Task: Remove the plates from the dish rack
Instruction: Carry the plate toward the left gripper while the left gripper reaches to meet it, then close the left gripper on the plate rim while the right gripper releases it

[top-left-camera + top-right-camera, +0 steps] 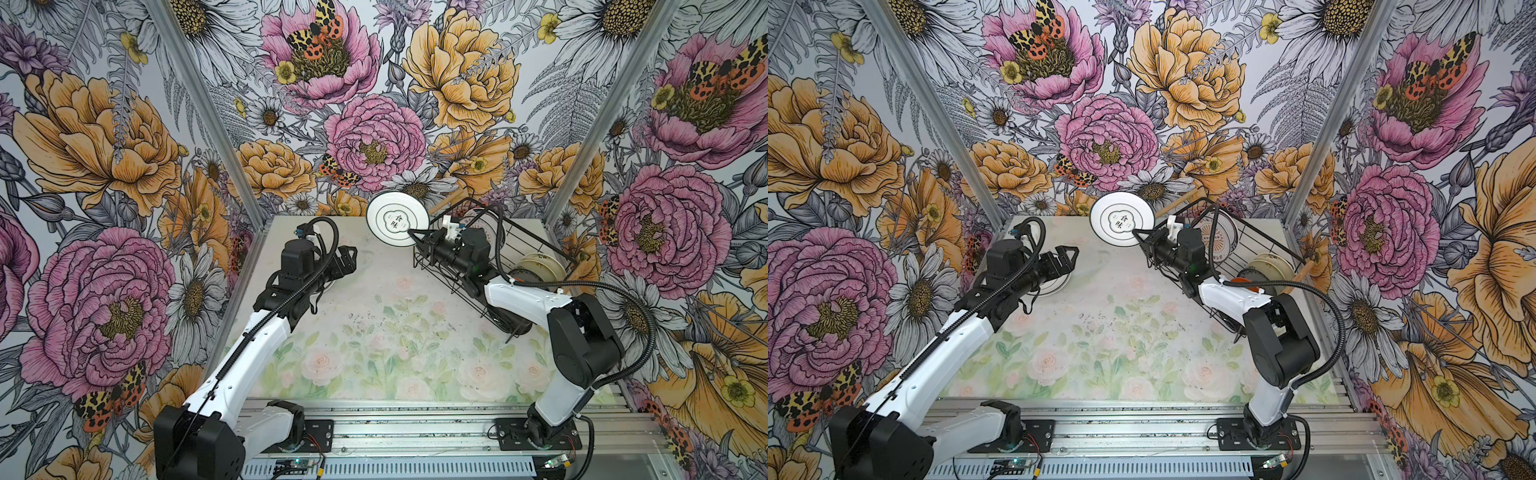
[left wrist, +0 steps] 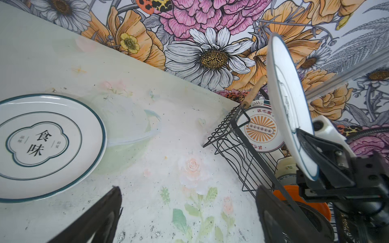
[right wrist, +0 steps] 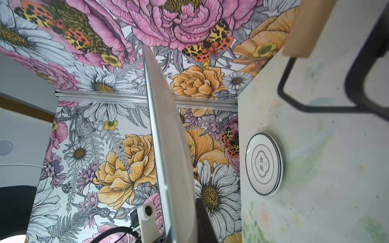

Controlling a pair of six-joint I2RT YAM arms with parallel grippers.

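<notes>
My right gripper (image 1: 413,232) (image 1: 1137,233) is shut on the edge of a white plate with a dark rim (image 1: 392,219) (image 1: 1117,219). The plate stands upright in the air, left of the dish rack (image 1: 540,240) (image 1: 1262,231). In the right wrist view this plate (image 3: 168,147) is seen edge-on. The rack holds a sunburst plate (image 2: 260,129), cream plates (image 1: 540,268) and an orange plate (image 2: 294,195). My left gripper (image 1: 353,261) (image 2: 187,195) is open and empty, above the table beside a stack of white plates (image 2: 48,147) (image 3: 264,164).
The rack sits at the back right, its wooden handle (image 1: 446,203) pointing toward the back wall. Flowered walls close in three sides. An aluminium rail (image 1: 415,432) with both arm bases runs along the front edge.
</notes>
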